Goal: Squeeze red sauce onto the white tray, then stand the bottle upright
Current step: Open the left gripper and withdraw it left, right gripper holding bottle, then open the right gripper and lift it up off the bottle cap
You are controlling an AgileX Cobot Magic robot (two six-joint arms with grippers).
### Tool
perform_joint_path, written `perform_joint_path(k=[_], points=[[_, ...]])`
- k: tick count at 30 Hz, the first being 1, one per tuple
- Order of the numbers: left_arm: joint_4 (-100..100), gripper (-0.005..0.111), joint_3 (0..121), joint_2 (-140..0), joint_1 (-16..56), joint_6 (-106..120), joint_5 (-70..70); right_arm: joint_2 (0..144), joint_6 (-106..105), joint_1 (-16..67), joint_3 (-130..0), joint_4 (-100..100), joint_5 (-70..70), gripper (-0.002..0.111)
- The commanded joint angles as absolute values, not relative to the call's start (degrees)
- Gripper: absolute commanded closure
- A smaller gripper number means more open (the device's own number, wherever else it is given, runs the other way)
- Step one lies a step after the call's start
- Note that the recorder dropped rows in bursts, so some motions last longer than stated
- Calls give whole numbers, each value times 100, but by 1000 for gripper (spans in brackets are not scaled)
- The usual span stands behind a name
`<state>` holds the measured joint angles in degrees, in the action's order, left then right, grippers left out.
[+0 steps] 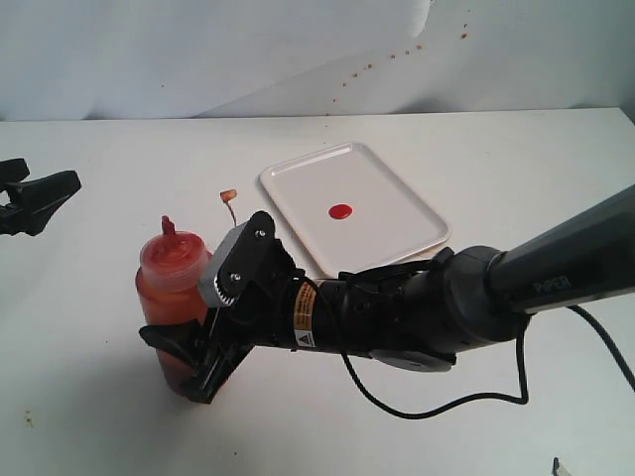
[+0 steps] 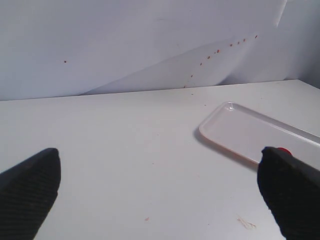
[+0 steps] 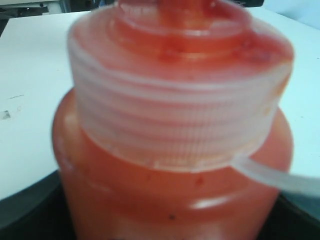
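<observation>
The bottle stands upright on the desk in the lower left of the exterior view. It is orange-red and translucent, with a pointed nozzle on top. The right gripper reaches in from the right, its black jaws clasped around the lower body of the bottle. In the right wrist view the ribbed, sauce-smeared screw collar fills the frame, with a dark jaw at each lower corner beside the bottle wall. The clear tether runs off to the right edge.

The tethered cap shows just right of the nozzle, above the gripper. The white tray lies flat on the desk at the centre of the exterior view, well apart from the bottle. One round dot of red sauce sits near its middle.

The right arm carries the word "PIPER" in pale letters on its grey sleeve. A yellow and black label wraps the wrist; its print is too small to read. A black cable loops below the arm.

The left gripper sits at the far left edge, its jaws released and spread wide, grasping nothing. Red specks dot the pale backdrop in the upper right.
</observation>
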<state>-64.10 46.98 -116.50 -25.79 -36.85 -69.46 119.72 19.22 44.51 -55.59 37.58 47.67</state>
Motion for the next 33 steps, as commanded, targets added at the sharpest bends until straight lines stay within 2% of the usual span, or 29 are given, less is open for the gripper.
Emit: perform_joint_path(k=[1, 7, 10, 12, 13, 14, 15, 21, 33], points=[[-6406, 3, 4692, -11595, -2575, -3748, -6996, 11886, 1868, 4470, -5564, 3897, 4894, 108], [-6406, 3, 4692, -11595, -2575, -3748, -6996, 11886, 1868, 4470, -5564, 3897, 4883, 108], [-6464, 3, 4692, -11595, -2575, -3758, -6996, 11886, 1868, 4470, -5564, 3897, 4883, 95], [-6503, 3, 4692, -11595, -2575, -3758, -6996, 11886, 1868, 4470, -5564, 3906, 4883, 70], [-6503, 3, 4692, -11595, -2575, -3758, -6996, 11886, 1868, 4470, -5564, 3880, 4883, 42], [-6503, 3, 4692, -11595, -2575, -3758, -6996, 11886, 1868, 4470, -5564, 3880, 4883, 26], [-6503, 3, 4692, -11595, -2575, -3758, -6996, 11886, 1868, 4470, -5564, 3880, 4883, 3], [-6503, 3, 4692, -11595, -2575, -3758, -6996, 11844, 1892, 4470, -5564, 3880, 4883, 3], [-6532, 3, 4692, -11595, -2575, -3760, -6996, 10759, 1990, 4470, -5564, 3906, 4883, 3]])
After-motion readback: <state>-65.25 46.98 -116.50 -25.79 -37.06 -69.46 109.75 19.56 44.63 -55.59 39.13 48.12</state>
